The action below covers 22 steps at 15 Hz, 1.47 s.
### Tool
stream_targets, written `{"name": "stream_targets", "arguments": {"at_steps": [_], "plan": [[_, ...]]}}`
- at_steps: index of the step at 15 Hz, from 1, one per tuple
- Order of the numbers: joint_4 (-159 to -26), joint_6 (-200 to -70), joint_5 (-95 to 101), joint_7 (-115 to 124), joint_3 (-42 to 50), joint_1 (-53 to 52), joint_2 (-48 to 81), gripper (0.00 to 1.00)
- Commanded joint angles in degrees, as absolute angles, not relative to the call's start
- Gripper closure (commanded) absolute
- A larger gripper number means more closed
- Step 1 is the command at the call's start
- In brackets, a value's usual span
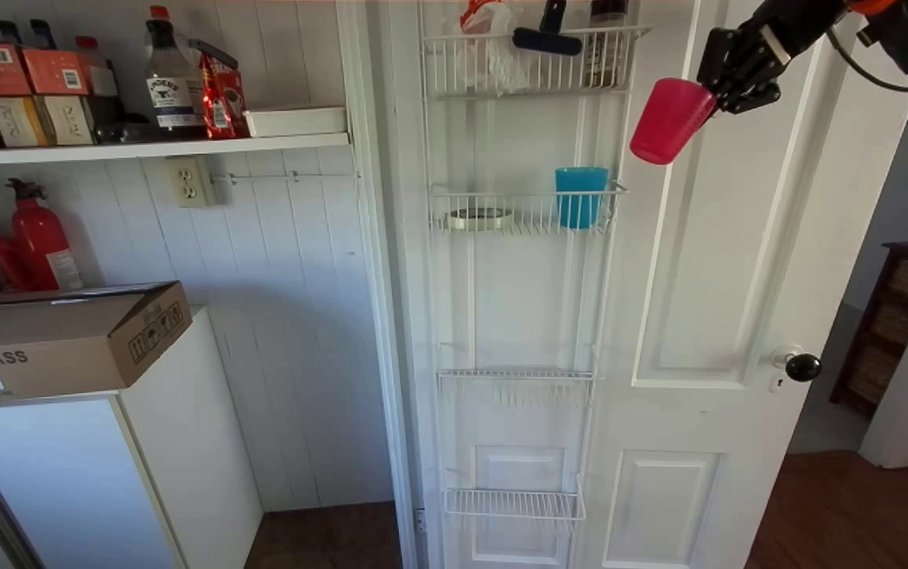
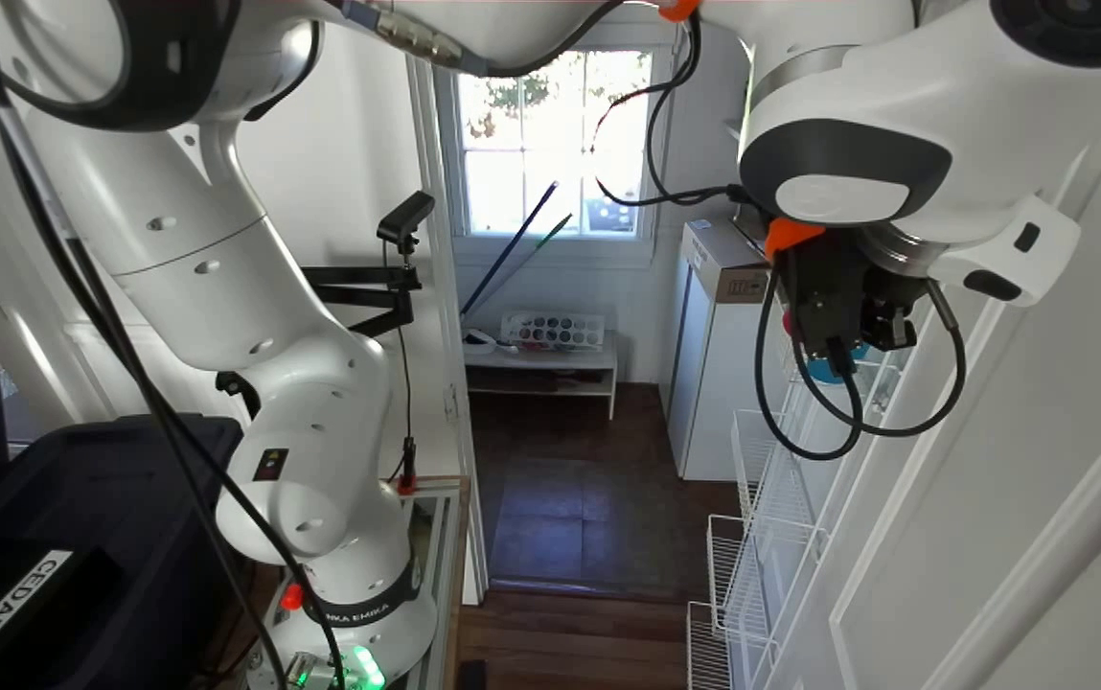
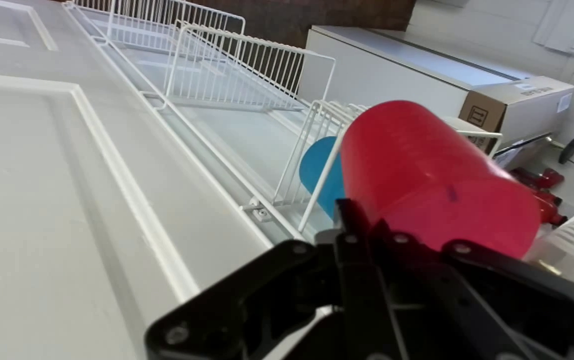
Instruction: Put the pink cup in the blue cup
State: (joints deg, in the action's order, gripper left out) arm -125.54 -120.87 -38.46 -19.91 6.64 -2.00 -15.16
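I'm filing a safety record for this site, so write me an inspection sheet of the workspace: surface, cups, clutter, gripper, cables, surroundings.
Surface: white wire rack on a white door.
Job's things: pink cup held tilted, not yet in the blue cup, which stands upright in the rack.
Clutter: round pale item beside the blue cup; plastic bag, T-shaped tool and dark bottle one level up.
Grippers: one gripper, closed on the pink cup at its wider end.
Cables: black cables loop around the gripper; contact with the rack cannot be judged.
Surroundings: cardboard box on a white cabinet; apparent fire extinguisher beyond.
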Motion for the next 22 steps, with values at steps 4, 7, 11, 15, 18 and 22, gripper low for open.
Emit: {"name": "stream_targets", "arguments": {"at_steps": [4,7,11,15,18,22], "plan": [[-124.63,-124.32,-46.6,-19.01,5.56,-2.07,-12.24,0.99],[-124.42,-126.31,-48.59,-17.73,4.77,-1.95,-10.64,0.99],[-124.48,-128.64,-52.53,-16.62,4.07,-1.93,-9.14,0.99],[-124.67,-131.82,-57.23,-16.78,2.92,-2.06,-7.99,0.99],[-124.83,-133.35,-59.57,-17.01,2.01,-2.19,-7.56,0.99],[-125.09,-136.19,-60.5,-16.76,0.87,-2.1,-6.97,0.99]]}}
